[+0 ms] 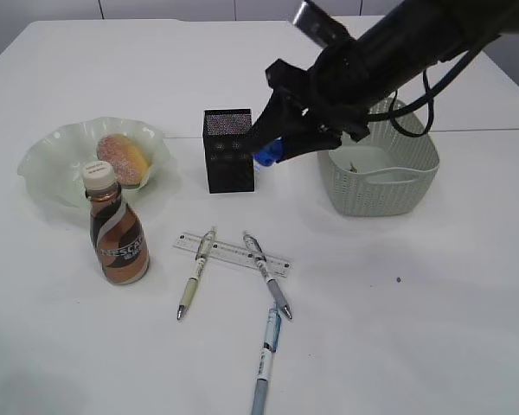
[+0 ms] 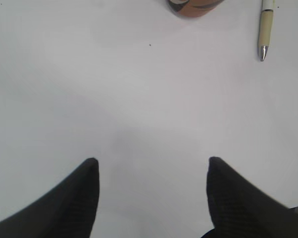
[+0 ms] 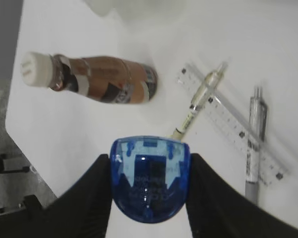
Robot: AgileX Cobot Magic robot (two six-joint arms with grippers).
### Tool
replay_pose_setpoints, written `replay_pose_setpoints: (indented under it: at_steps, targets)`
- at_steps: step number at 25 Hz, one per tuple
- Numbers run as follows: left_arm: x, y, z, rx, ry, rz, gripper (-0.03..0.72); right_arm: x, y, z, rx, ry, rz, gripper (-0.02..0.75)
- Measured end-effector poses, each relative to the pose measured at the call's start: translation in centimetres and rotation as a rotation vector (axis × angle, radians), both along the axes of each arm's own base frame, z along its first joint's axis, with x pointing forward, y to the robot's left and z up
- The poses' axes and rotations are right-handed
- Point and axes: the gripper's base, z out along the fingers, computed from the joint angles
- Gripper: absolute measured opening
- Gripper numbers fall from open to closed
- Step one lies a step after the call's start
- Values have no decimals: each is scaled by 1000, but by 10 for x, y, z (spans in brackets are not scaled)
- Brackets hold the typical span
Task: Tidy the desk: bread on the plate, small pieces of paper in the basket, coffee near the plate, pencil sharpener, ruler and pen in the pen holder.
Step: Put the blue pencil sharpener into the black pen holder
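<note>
1. Nearest the camera, a blue pen (image 1: 265, 356) is being left lying on the table (image 1: 432, 328), its tip toward the front edge.
2. Just behind it, the ruler (image 1: 233, 252) is being crossed by a cream pen (image 1: 195, 271) and a grey pen (image 1: 266, 273).
3. At the left, the coffee (image 1: 116, 226) is being kept upright, just in front of the plate (image 1: 43, 164).
4. The bread (image 1: 124, 158) is being held in the plate.
5. The left gripper (image 2: 151, 171) is being held with its jaws apart and with nothing between them, above bare table; the cream pen's tip is being shown near the top right of its wrist view.
6. The sharpener (image 3: 149, 180), blue, is being clamped between the jaws of the right gripper (image 1: 271, 152), in the air just right of the holder (image 1: 228, 149).
7. At the right, the basket (image 1: 379, 169) is being partly covered by the right arm; something small is lying inside, too indistinct to name.
</note>
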Motion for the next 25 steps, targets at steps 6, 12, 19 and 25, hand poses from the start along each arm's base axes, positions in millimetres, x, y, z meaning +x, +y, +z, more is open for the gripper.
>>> replay_pose_setpoints:
  at_steps: [6,12,19,25]
  targets:
    - [0,0,0,-2,0,1,496,25,-34,8,210,-106,-87,324]
    - [0,-1,0,-14,-1,6,496,56,-44,-23,435,-116,-212,324]
    - [4,-1,2,-24,-38,19,496,83,-32,-56,472,-108,-222,324]
    - [6,-1,2,-26,-64,25,496,107,-32,-49,487,-182,-274,324]
